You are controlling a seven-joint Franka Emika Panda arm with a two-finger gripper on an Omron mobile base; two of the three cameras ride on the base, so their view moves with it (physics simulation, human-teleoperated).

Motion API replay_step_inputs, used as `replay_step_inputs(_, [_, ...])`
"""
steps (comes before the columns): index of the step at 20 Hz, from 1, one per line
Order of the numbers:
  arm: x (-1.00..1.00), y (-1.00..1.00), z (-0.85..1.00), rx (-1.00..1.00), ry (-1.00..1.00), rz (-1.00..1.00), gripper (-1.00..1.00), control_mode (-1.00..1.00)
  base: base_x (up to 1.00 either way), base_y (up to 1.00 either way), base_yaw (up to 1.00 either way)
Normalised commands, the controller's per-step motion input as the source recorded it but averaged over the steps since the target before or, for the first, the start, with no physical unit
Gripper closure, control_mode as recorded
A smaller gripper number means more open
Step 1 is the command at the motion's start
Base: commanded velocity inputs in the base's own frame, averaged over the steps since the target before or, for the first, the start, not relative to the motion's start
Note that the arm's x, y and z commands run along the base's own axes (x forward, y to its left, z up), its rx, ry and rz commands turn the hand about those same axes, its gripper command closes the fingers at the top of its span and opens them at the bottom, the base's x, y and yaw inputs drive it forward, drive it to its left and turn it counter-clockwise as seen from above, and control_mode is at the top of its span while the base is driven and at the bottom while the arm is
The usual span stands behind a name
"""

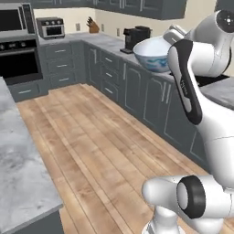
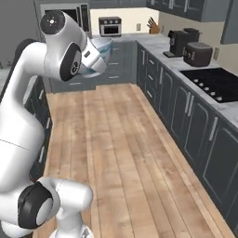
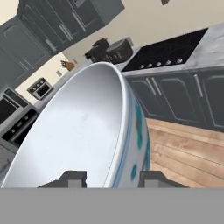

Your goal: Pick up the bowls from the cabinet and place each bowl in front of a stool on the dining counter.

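My gripper (image 3: 113,177) is shut on the rim of a white bowl (image 3: 83,135) with blue painted marks on its outside. One fingertip (image 3: 73,177) lies inside the bowl and the other outside. The bowl (image 1: 153,54) hangs in the air above the wood floor, in front of the wall counter and roughly upright. From the right, the bowl (image 2: 103,46) shows just past the white hand. The dining counter (image 1: 18,173) with its marble top runs along the left edge. The stools are out of view.
Grey base cabinets (image 2: 195,121) line the right wall under a marble countertop with a black cooktop (image 2: 211,83), a toaster (image 2: 197,53) and a coffee machine (image 1: 137,36). An oven (image 1: 18,59) stands at the far wall. Bare wood floor (image 1: 100,146) lies between the counters.
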Motion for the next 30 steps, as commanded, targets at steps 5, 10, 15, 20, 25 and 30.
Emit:
replay_step_inputs(5, [0.0,0.0,0.0,0.0,0.0,0.0,1.0,1.0,-0.92,-0.22,0.26])
replay_step_inputs(10, [0.0,0.0,0.0,0.0,0.0,0.0,1.0,1.0,0.14,0.86,0.09])
replay_step_inputs(15, [0.0,0.0,0.0,0.0,0.0,0.0,1.0,1.0,0.08,1.0,0.0])
replay_step_inputs(20, [0.0,0.0,0.0,0.0,0.0,0.0,1.0,1.0,-0.32,1.0,0.03])
replay_step_inputs(25, [0.0,0.0,0.0,0.0,0.0,0.0,1.0,1.0,-0.36,1.0,0.01])
replay_step_inputs(30, [0.0,0.0,0.0,0.0,0.0,0.0,1.0,1.0,-0.32,1.0,0.01])
